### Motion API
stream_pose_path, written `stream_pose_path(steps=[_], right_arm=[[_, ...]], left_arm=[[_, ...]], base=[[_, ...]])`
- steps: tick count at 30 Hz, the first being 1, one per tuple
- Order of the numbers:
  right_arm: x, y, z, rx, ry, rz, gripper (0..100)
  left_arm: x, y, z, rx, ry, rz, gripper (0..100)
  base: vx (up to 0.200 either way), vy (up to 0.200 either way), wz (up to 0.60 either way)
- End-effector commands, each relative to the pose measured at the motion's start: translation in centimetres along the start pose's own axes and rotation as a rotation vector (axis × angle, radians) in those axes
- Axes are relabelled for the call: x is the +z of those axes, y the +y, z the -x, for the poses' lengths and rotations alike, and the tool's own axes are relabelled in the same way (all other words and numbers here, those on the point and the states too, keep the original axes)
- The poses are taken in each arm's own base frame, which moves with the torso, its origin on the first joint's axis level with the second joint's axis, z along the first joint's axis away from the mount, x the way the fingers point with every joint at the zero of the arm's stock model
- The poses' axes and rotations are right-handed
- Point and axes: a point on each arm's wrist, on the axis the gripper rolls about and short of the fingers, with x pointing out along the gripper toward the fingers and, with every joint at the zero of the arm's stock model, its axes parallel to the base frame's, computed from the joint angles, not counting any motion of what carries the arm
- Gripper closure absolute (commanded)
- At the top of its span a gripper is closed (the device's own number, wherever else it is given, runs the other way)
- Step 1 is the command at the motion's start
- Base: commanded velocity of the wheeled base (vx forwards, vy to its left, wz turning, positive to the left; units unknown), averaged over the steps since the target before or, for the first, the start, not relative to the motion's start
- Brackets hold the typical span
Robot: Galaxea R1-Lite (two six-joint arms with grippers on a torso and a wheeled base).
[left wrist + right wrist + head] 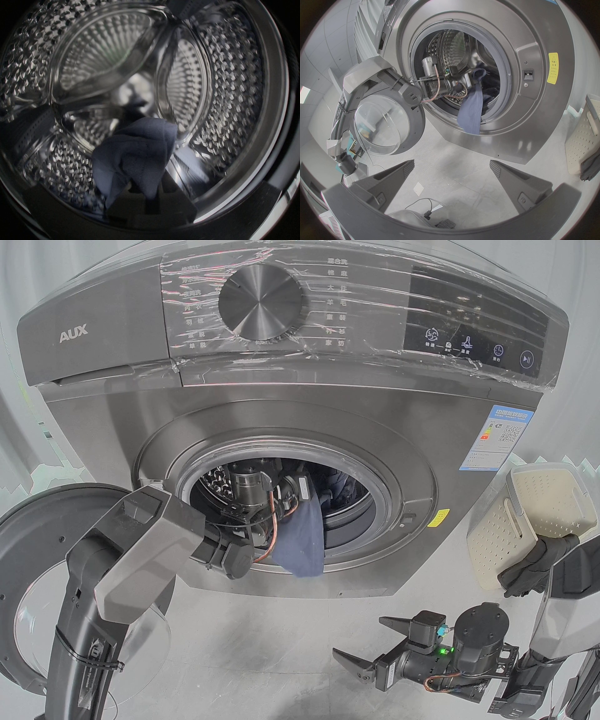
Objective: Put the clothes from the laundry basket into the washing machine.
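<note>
washing machine [375,427]: brushed mid-grey metal casing
dial [260,301]: silver with a fine circular sheen
control panel [475,334]: glossy black with white icons
drum [231,78]: bright steel, embossed all over with rows of small raised dimples
door [31,540]: dark grey rim around clear glass
garment [303,540]: plain navy blue
laundry basket [500,540]: cream, with a regular grid of small holes
cloth [537,565] at the basket: black
sticker [439,517]: yellow
label [497,437]: blue and white with small coloured bars
floor [281,646]: pale grey, faintly mottled
</note>
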Motion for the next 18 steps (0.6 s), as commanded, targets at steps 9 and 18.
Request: stream_pose_path(steps=[9,18], right_arm=[[-0.1,0.1,0.0,0.000,0.006,0.002,0],[-0.2,0.1,0.0,0.002,0.006,0.002,0]], left_arm=[[-2.0,1.4,-2.1,0.078,-0.051,0.044,0],[-3.1,-1.0,4.2,0.013,0.332,0.010,0]], base=[[0.000,0.000,0.00],[0.000,0.000,0.00]])
